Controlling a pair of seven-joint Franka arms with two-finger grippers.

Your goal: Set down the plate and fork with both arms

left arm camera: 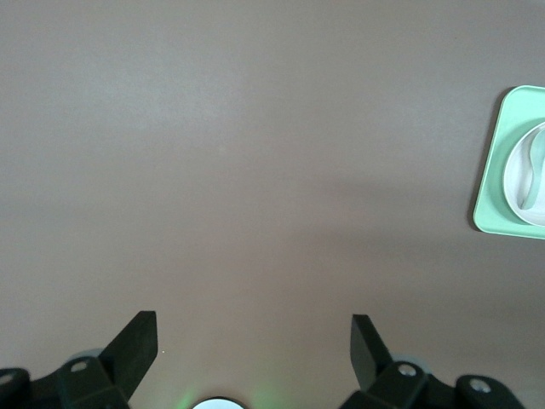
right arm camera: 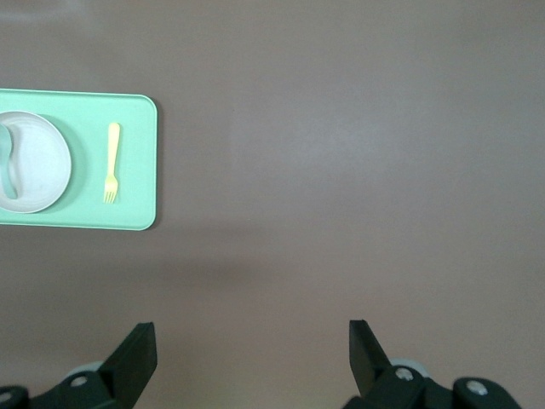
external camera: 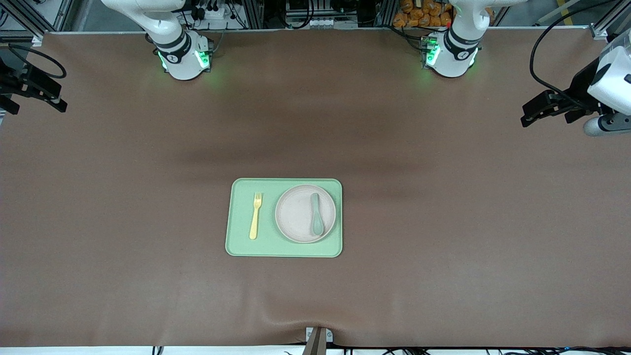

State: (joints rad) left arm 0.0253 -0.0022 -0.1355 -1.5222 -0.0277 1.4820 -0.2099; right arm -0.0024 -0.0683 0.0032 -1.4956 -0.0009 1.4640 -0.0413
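The plate (external camera: 300, 214) lies flat on the light-green tray (external camera: 241, 244), in the part of the tray toward the left arm's end of the table. A grey-green spoon (external camera: 316, 213) rests in the plate, with its bowl nearer to the front camera and its handle pointing toward the robots' bases. The fork (external camera: 255, 216) lies on the bare tray just beside the plate, toward the right arm's end, not touching it; its tines point toward the bases. The tray sits near the middle of the brown table (external camera: 443, 222).

Both grippers are well apart from the tray, so the plate and the fork are not near any finger. The left gripper (external camera: 535, 112) hangs over the table at the left arm's end. In the left wrist view its 2 fingers (left arm camera: 136, 345) stand wide apart with nothing between them, and only 2 corners of the tray (left arm camera: 490, 192) with a part of the plate (left arm camera: 519, 183) show. The right gripper (external camera: 47, 96) hangs over the table at the right arm's end. In the right wrist view its 2 fingers (right arm camera: 136, 354) are also spread wide and empty, and the tray (right arm camera: 140, 166), the plate (right arm camera: 38, 166) and the fork (right arm camera: 111, 162) show at a distance.
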